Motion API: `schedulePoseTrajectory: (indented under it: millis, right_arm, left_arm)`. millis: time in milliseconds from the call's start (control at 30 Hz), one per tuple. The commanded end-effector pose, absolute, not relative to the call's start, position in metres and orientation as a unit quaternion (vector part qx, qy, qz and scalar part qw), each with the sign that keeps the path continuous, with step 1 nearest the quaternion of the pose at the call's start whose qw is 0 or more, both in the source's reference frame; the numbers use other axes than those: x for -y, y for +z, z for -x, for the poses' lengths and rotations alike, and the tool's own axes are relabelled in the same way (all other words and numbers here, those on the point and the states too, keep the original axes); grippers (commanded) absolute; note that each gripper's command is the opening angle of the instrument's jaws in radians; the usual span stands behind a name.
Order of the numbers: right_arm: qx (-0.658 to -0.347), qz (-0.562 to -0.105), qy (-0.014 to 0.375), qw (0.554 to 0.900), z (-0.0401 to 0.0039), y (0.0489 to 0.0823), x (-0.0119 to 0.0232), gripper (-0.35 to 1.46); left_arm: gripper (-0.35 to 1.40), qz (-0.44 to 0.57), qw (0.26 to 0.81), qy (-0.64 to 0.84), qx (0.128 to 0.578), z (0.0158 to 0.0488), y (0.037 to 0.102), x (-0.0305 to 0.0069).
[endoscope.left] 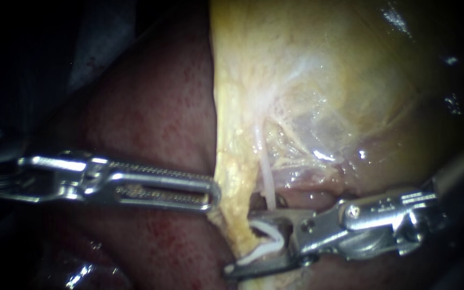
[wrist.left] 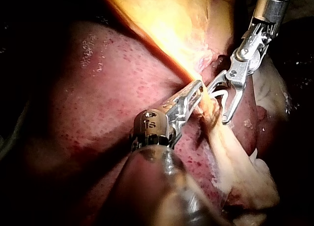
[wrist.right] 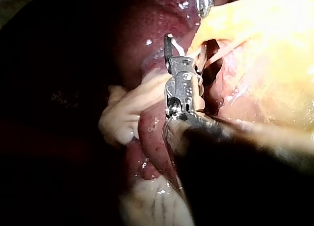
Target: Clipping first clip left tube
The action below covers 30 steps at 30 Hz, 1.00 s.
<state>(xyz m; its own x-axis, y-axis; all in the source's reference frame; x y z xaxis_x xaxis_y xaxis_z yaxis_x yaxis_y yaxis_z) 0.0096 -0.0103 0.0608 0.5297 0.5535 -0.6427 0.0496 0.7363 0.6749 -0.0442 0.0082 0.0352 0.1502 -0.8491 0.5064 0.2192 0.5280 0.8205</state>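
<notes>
A pale thin tube (endoscope.left: 265,174) runs down the yellow tissue under the gallbladder (endoscope.left: 318,75) and ends at the upper jaw of my right instrument (endoscope.left: 240,244). Those jaws stand wide apart and hold a white V-shaped clip (endoscope.left: 268,243) between them. They straddle the lower edge of the yellow tissue strip. My left instrument (endoscope.left: 211,196) comes in level, its slotted jaws shut on the edge of that yellow tissue. In the left wrist view its jaws (wrist.left: 197,92) pinch the strip, with the clip (wrist.left: 221,94) just beyond. The right wrist view shows the clip (wrist.right: 177,49) beside the strands.
The dark red liver (endoscope.left: 157,107) fills the area behind and under my left instrument. A pale lump of loose tissue (wrist.right: 122,115) hangs beside my right instrument's shaft. A pinkish strand (endoscope.left: 302,177) lies crosswise to the right of the tube.
</notes>
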Motion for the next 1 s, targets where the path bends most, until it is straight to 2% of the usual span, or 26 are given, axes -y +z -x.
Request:
schedulePoseTrajectory:
  millis: [33,500,867,933,1000]
  right_arm:
    - [-0.459,-0.33,0.154,0.81,-0.0098,0.0607,0.0103,0.55]
    - [-0.456,-0.337,0.149,0.81,-0.0109,0.0624,0.0109,0.53]
    - [-0.456,-0.336,0.149,0.811,-0.0109,0.063,0.0104,0.4]
    - [-0.456,-0.336,0.149,0.811,-0.0109,0.0631,0.0103,0.32]
    - [-0.455,-0.336,0.149,0.811,-0.0108,0.0632,0.0103,0.1]
  left_arm:
    - [-0.35,-0.299,0.697,-0.383,0.527,0.0443,0.0354,-0.0082]
    - [-0.35,-0.298,0.697,-0.384,0.527,0.0446,0.0355,-0.0082]
    - [-0.35,-0.296,0.697,-0.385,0.527,0.0447,0.0356,-0.0082]
    - [-0.35,-0.296,0.697,-0.385,0.527,0.0447,0.0356,-0.0082]
    - [-0.35,-0.296,0.697,-0.385,0.527,0.0447,0.0356,-0.0082]
